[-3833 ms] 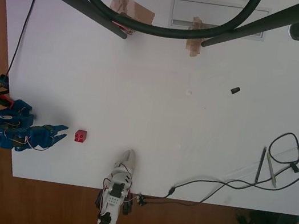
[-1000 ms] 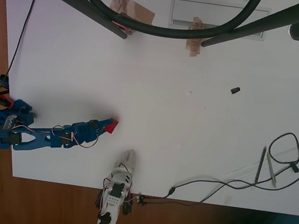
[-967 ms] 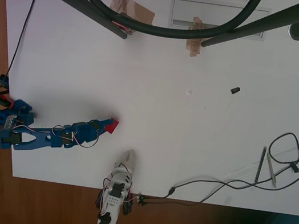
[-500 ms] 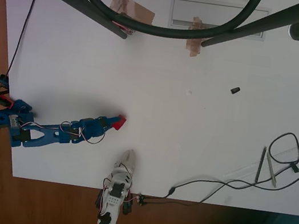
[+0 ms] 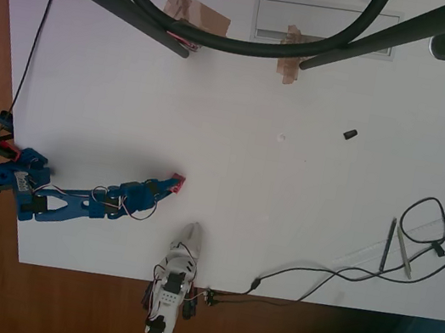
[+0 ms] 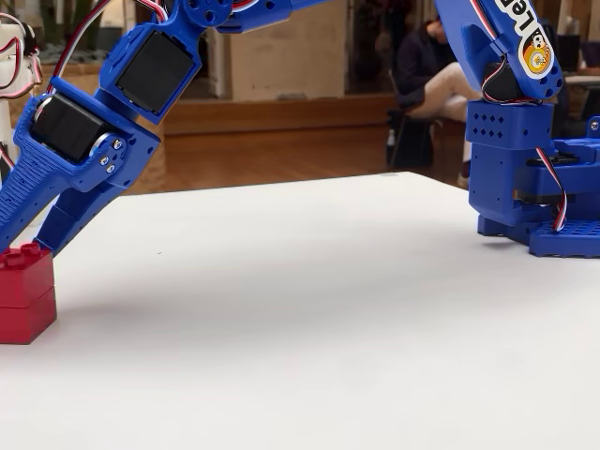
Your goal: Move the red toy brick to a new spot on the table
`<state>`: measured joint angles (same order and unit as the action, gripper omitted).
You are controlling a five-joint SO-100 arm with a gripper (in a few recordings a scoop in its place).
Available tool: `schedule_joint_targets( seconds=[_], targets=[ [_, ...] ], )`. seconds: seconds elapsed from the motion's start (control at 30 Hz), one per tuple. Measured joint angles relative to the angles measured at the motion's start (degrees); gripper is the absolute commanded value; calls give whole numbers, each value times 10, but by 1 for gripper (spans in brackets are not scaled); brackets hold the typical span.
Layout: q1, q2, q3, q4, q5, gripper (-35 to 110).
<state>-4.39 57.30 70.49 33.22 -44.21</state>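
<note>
The red toy brick (image 5: pixel 178 180) is a small studded block at the tip of my blue gripper (image 5: pixel 171 184), left of centre near the white table's (image 5: pixel 286 195) front edge. In the fixed view the red toy brick (image 6: pixel 23 295) rests flat on the table (image 6: pixel 309 319) at the far left. There the gripper (image 6: pixel 33 242) slants down onto it from above, its blue fingers (image 6: pixel 80 202) opening at the brick's upper part. The fingertips are hidden behind the brick.
A small black piece (image 5: pixel 350 134) lies right of centre. Brown tape patches (image 5: pixel 198 14) sit at the back. Black cables (image 5: pixel 422 232) and pens (image 5: pixel 388 245) lie at the right. The arm's base (image 6: pixel 534 187) stands on the table.
The brick lay loose near the open gripper; the gripper took hold of it and carried it right and farther back. Now the arm is holding still.
</note>
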Motion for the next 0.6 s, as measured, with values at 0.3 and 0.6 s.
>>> schedule_joint_targets(
  seconds=[0.3,0.6],
  targets=[
    [13,2,0,12,8,28],
    [120,262,213,4,-35,1]
  ],
)
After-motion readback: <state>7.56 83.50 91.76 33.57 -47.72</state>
